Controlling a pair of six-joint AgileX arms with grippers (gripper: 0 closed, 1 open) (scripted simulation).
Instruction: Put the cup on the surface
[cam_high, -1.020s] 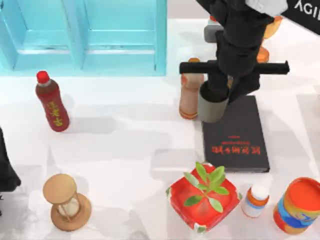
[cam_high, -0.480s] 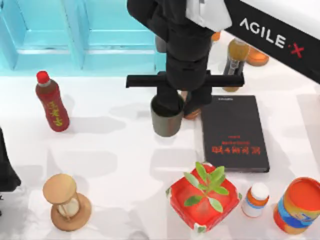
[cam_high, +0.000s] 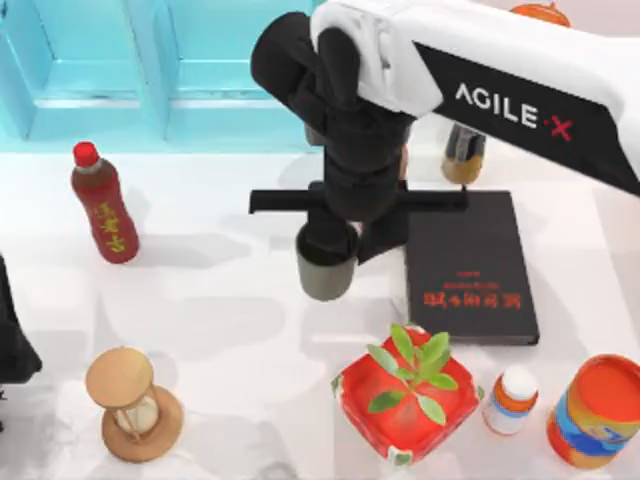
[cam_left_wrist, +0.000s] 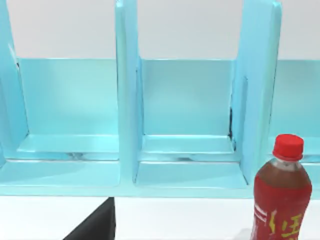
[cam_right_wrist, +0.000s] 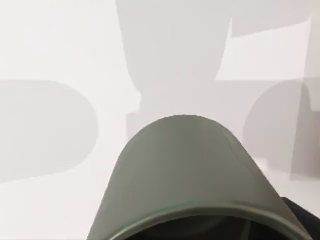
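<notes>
— Where do we have the cup (cam_high: 325, 272)?

— Our right claw (cam_high: 345, 243) grips it by the rim, one finger inside and one outside, upright over the white bench (cam_high: 230, 310), just left of the black book (cam_high: 470, 270) and above the red planter (cam_high: 405, 400) in the top view. From the right wrist camera we see its olive-grey side (cam_right_wrist: 185, 170) with bare bench beyond it; whether its base touches the bench we cannot tell.

— And our left arm?

— Parked at the bench's left edge (cam_high: 12, 345); its claw's fingers we cannot tell. Its wrist camera looks at the turquoise shelf unit (cam_left_wrist: 130, 125) and the red-capped bottle (cam_left_wrist: 281, 200).

— What else stands around?

— That bottle (cam_high: 103, 205) at the left, an hourglass (cam_high: 130, 405) near the front left, a small white bottle (cam_high: 512, 400) and an orange-lidded can (cam_high: 600, 410) at the front right
</notes>
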